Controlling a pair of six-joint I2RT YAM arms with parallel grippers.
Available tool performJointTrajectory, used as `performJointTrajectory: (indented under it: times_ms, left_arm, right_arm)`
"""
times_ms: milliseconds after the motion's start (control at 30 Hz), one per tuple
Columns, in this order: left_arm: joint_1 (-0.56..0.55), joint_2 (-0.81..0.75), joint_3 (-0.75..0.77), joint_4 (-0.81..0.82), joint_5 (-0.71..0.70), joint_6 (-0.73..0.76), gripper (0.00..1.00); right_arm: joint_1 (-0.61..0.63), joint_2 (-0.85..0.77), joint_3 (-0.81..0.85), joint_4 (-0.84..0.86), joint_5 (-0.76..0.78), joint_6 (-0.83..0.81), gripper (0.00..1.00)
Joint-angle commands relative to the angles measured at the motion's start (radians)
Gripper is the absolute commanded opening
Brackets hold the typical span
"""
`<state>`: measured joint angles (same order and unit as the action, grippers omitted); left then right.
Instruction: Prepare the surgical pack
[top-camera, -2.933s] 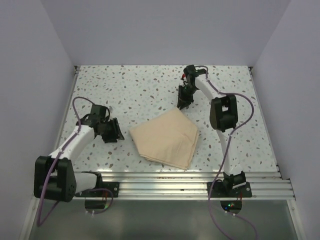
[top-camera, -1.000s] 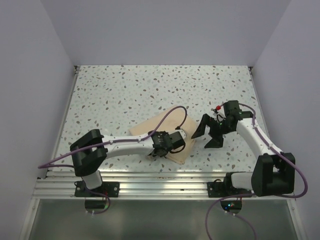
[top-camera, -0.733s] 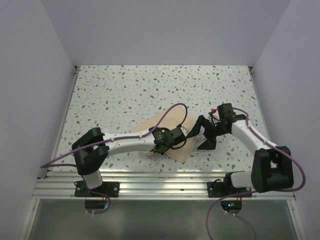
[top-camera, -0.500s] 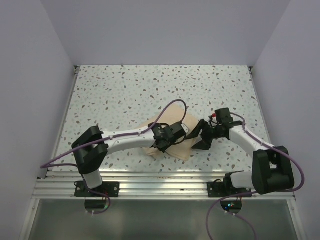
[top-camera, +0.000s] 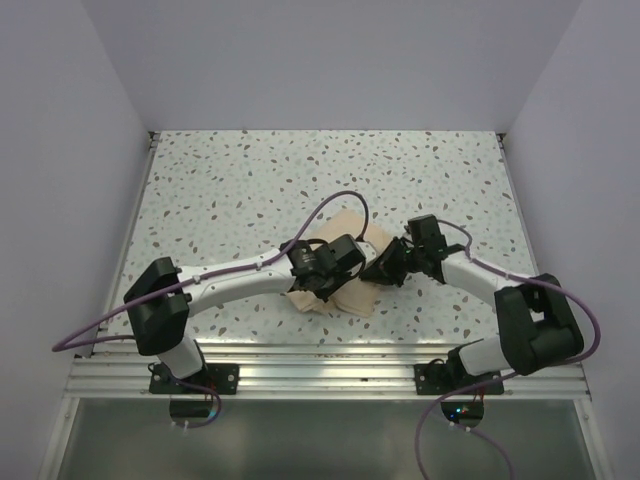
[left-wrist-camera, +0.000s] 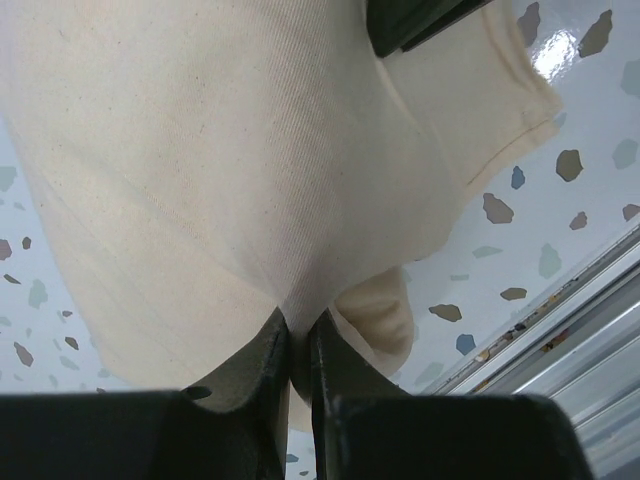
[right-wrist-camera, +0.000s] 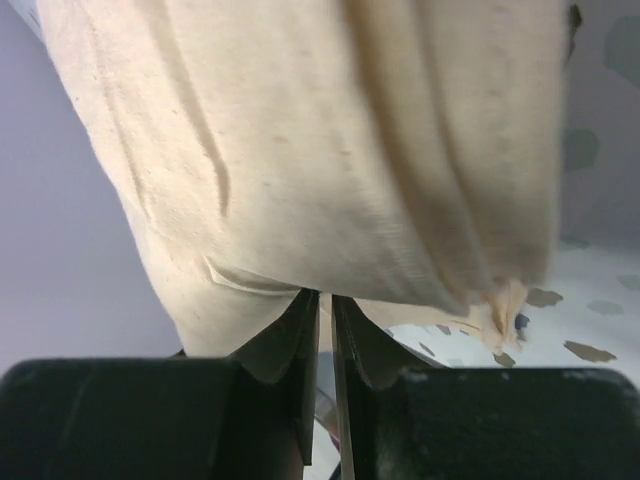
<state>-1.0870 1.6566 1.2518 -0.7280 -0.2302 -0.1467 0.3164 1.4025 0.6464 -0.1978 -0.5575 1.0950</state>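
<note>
The tan wrap sheet (top-camera: 343, 298) lies folded on the speckled table, near the middle front, bunched up between both grippers. My left gripper (top-camera: 345, 268) reaches across it and is shut on a pinched fold of the wrap (left-wrist-camera: 300, 200), with its jaws closed at the fold (left-wrist-camera: 298, 340). My right gripper (top-camera: 380, 270) is at the wrap's right edge and is shut on a hanging layer of the wrap (right-wrist-camera: 300, 150), with its jaws pinched together (right-wrist-camera: 325, 305). The metal tray, the instruments and the gauze squares are out of view.
The speckled tabletop (top-camera: 250, 190) stretches behind and to both sides of the wrap. An aluminium rail (top-camera: 330, 365) runs along the near edge. Plain walls close in the left, back and right sides. The left arm's purple cable (top-camera: 320, 205) arcs over the wrap.
Both arms have moved in from the sides onto the wrap. The left gripper slid back along it, the right gripper came left to its edge, and the wrap is now bunched and lifted between them.
</note>
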Motion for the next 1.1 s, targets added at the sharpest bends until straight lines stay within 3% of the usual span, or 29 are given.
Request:
performJointTrajectory:
  times_ms: [0,167,367,500,600,667,900,1000,1067]
  left_arm:
    - [-0.001,-0.075,0.034,0.013,0.061,0.029,0.0]
    - [-0.001,-0.092,0.035,0.042,0.106,0.027,0.0]
    - [-0.001,-0.069,0.078,0.044,0.156,0.039,0.0]
    - [-0.001,-0.066,0.083,0.03,0.161,0.039,0.0]
    - [-0.001,-0.07,0.075,0.027,0.17,0.039,0.0]
    - [-0.001,-0.075,0.058,0.032,0.166,0.039,0.0]
    - [0.001,-0.08,0.031,0.045,0.123,0.052,0.0]
    - [0.006,-0.078,0.032,0.05,0.12,0.055,0.0]
    - [0.012,-0.077,0.034,0.052,0.135,0.055,0.0]
  right_arm:
    - [0.055,0.032,0.018,0.115,0.064,0.081,0.14]
    - [0.138,0.069,0.056,0.175,0.103,0.126,0.14]
    - [0.188,0.113,0.035,0.437,0.195,0.146,0.17]
    - [0.188,0.186,0.038,0.598,0.243,0.152,0.28]
    - [0.191,0.254,0.042,0.667,0.264,0.178,0.31]
    - [0.188,0.269,0.061,0.649,0.266,0.155,0.31]
    - [0.097,0.149,0.085,0.266,0.154,0.0,0.32]
    - [0.018,0.103,0.087,0.131,0.056,-0.116,0.28]
    - [-0.006,0.079,0.097,0.065,0.021,-0.208,0.2]
